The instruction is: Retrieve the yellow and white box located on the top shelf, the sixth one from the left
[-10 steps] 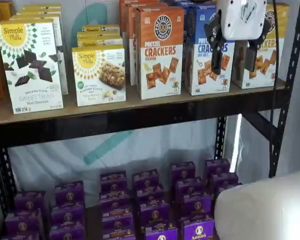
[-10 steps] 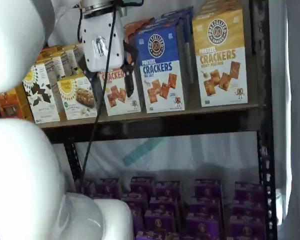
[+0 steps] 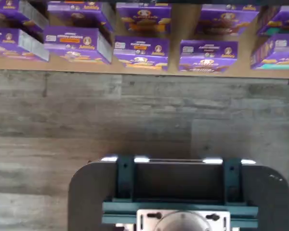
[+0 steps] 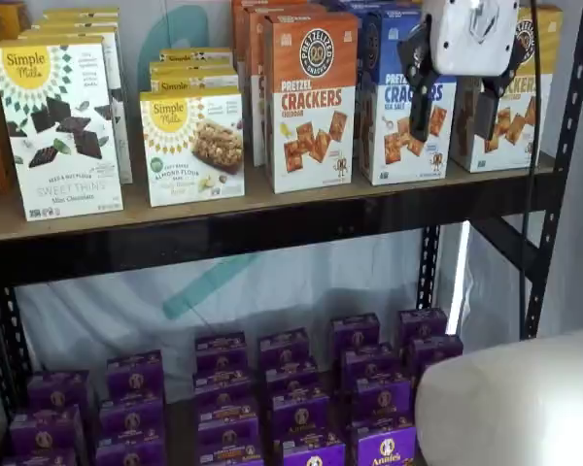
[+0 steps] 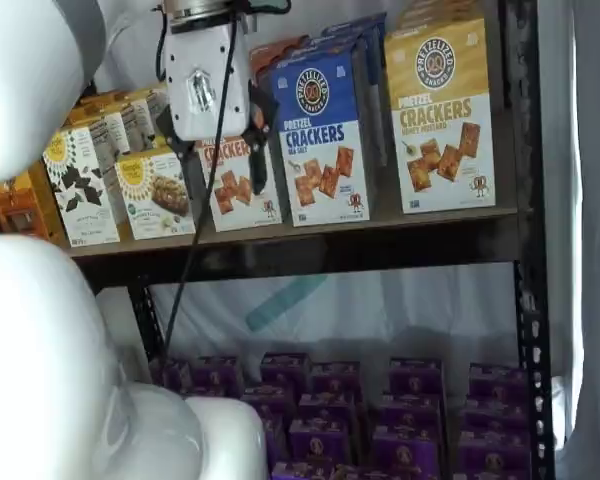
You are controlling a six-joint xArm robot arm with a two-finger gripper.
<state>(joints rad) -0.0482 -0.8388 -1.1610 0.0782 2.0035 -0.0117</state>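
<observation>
The yellow and white box (image 5: 440, 115) stands upright at the right end of the top shelf (image 5: 330, 250), a yellow band above pictured crackers. In a shelf view the box (image 4: 525, 107) is partly covered by the gripper's white body. My gripper (image 4: 455, 115) hangs in front of the shelf, out from the boxes, with its two black fingers spread wide apart and nothing between them. Seen from the front, it lies across the blue-topped carton and the yellow and white box. In a shelf view the gripper (image 5: 223, 165) shows before the orange-topped carton.
An orange-topped carton (image 4: 311, 97) and a blue-topped carton (image 4: 398, 97) stand left of the target, with Simple Mills boxes (image 4: 58, 126) further left. Purple boxes (image 3: 139, 50) fill the lower level. A black upright (image 4: 554, 175) borders the right end. The white arm (image 5: 40, 330) fills the foreground.
The gripper has stayed in front of the top shelf, fingers still spread. No box has moved.
</observation>
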